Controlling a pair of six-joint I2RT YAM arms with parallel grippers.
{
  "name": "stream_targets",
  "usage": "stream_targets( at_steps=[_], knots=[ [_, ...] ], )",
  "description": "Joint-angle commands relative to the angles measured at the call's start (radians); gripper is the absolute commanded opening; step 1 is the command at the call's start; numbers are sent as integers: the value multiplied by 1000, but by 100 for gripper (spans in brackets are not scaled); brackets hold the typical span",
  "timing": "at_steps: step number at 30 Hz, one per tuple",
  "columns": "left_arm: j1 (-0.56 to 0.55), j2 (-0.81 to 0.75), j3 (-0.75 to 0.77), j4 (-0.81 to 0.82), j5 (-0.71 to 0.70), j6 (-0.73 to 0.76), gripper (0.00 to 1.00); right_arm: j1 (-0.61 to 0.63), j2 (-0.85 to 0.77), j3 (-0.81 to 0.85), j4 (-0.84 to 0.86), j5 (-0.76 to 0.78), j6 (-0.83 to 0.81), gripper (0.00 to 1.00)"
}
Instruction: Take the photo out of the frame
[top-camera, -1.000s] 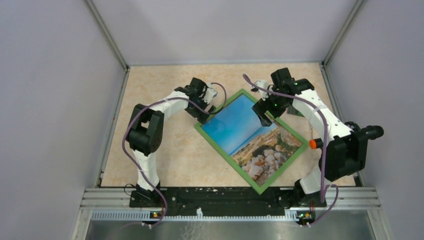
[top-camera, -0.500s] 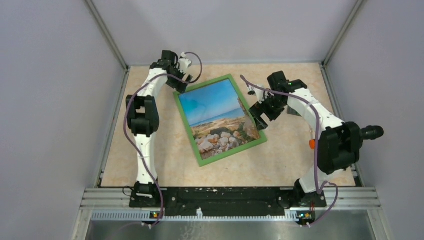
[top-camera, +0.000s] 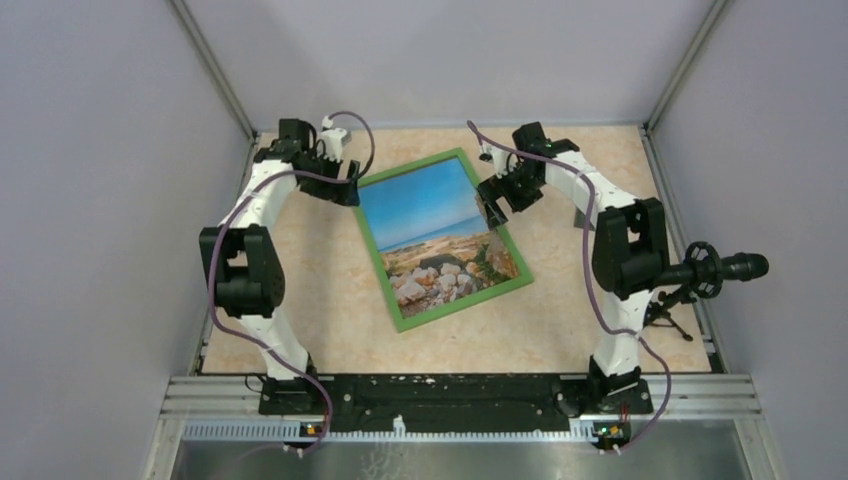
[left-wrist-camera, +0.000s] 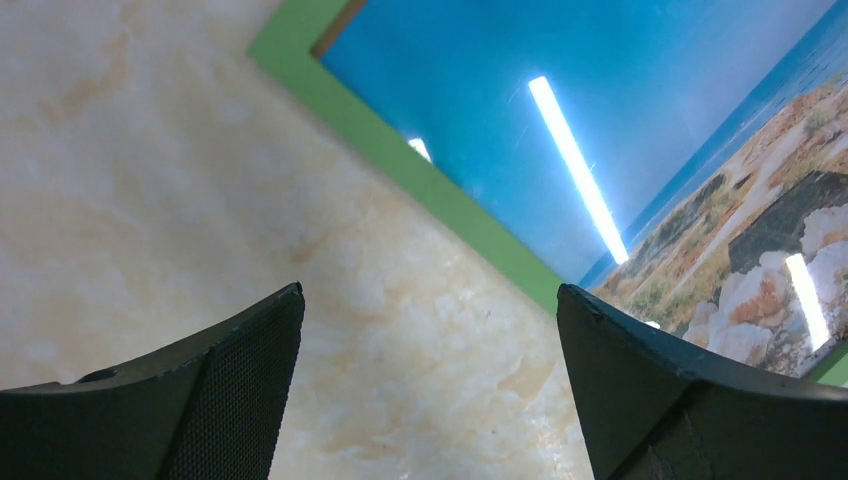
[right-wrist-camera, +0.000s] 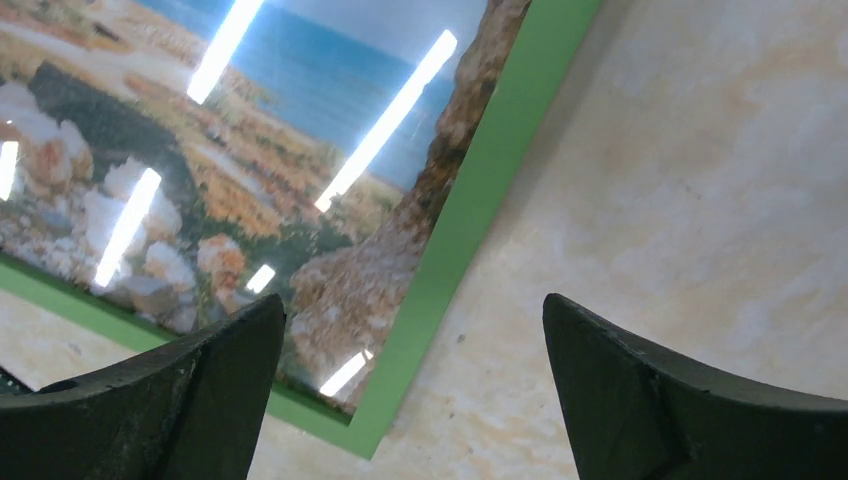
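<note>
Green frame (right-wrist-camera: 470, 215) around photo (right-wrist-camera: 200, 150), perhaps glazed

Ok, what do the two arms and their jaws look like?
Both alike: the left arm and right arm have white links between chunky black joints, with a purple cable looping along each. The jaws are matte black, broad and curved, with a finely textured inner face.

Bright, even lighting; white glare streaks cross the glossy photo (left-wrist-camera: 480, 100).

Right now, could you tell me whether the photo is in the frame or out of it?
In. The photo fills the frame, green border on all four sides, lying flat on the table.
</note>
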Motion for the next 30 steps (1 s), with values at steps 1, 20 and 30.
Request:
stream_targets(
  at_steps=[1, 20, 30],
  knots=[
    [49, -71, -116, 49, 33, -75, 99, -5, 112, 148, 51, 15, 42, 99],
    [111, -99, -314, 139, 113, -156, 99, 77, 153, 13, 101, -114, 130, 99],
    [111, -81, -341, 159, 155, -154, 99, 152, 4, -140, 129, -144, 167, 99]
  ],
)
